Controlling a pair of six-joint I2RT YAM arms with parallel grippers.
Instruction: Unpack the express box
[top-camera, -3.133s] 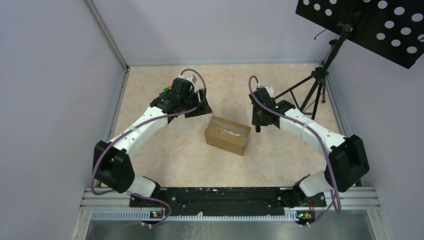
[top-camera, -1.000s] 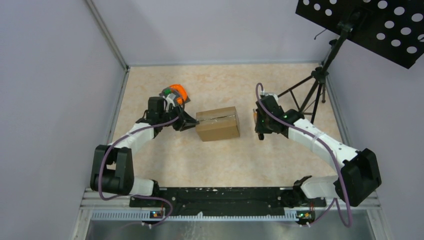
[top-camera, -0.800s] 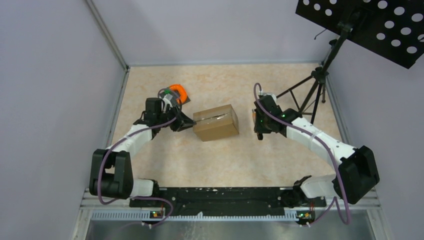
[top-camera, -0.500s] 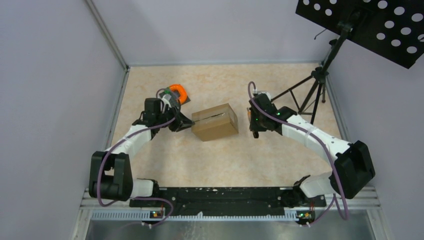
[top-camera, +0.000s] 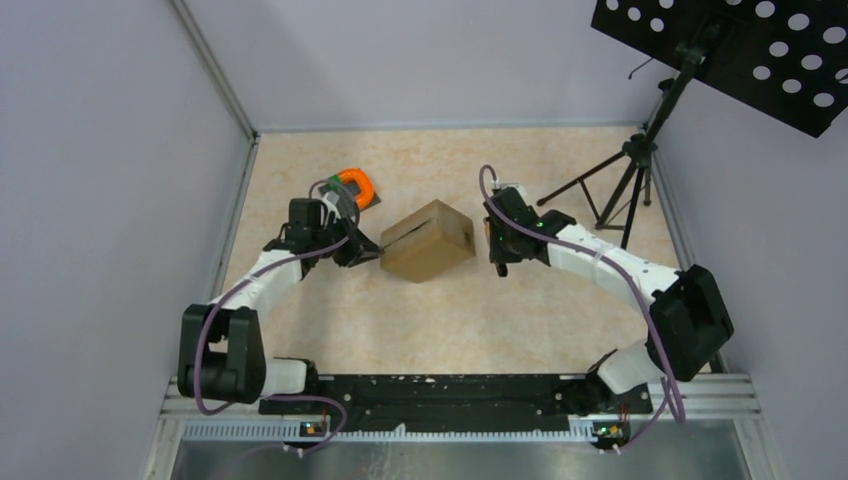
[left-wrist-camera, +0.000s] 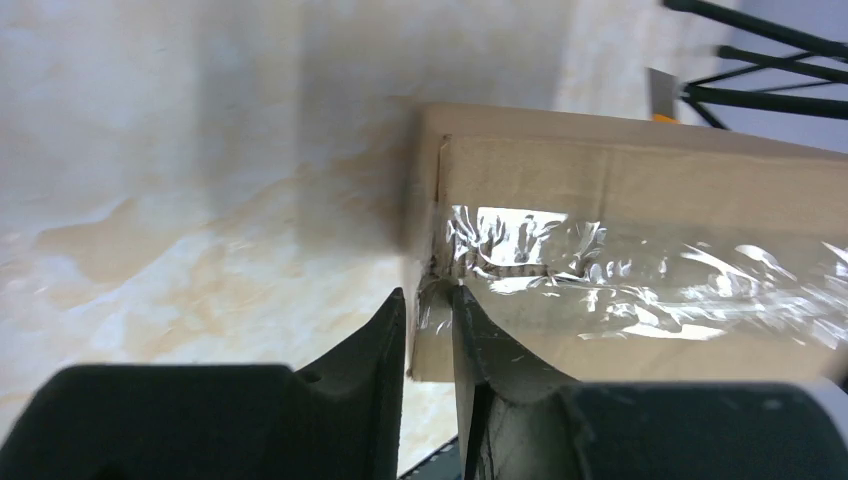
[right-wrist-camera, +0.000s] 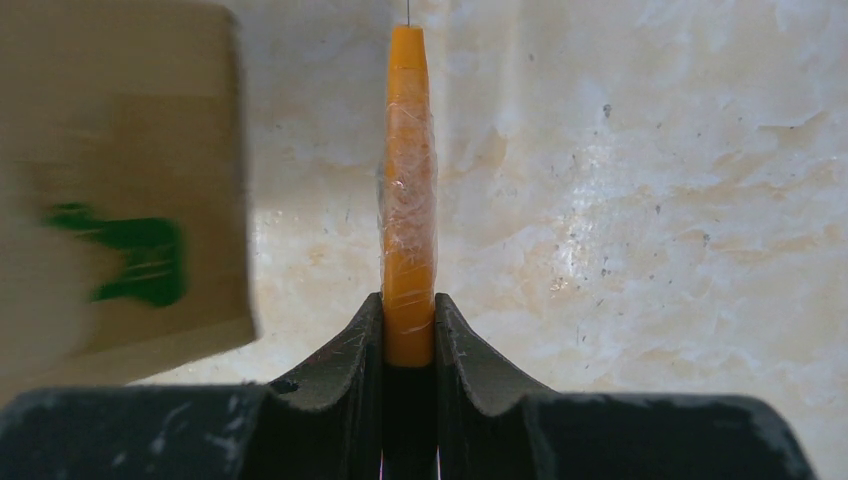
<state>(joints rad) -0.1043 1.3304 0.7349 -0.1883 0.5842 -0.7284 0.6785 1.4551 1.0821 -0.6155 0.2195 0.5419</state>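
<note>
The express box (top-camera: 428, 240), a brown carton with a clear tape seam, lies askew in the middle of the table. My left gripper (top-camera: 370, 252) is shut on the box's left end. In the left wrist view my gripper (left-wrist-camera: 428, 293) pinches the taped edge of the box (left-wrist-camera: 640, 200) at its corner. My right gripper (top-camera: 497, 248) is just right of the box, apart from it. It is shut on a thin orange tool (right-wrist-camera: 408, 180) wrapped in clear film, pointing away from the jaws (right-wrist-camera: 409, 312). The box (right-wrist-camera: 120, 180) shows blurred at the left, with a green mark.
An orange ring-shaped object (top-camera: 355, 186) lies behind the left wrist. A black tripod (top-camera: 625, 180) stands at the right wall under a perforated black panel (top-camera: 740, 50); its legs show in the left wrist view (left-wrist-camera: 760, 90). Walls close in the left, back and right.
The box has turned counter-clockwise, its left end held by my left gripper. My right arm has moved left with the orange tool, closer to the box's right end.
</note>
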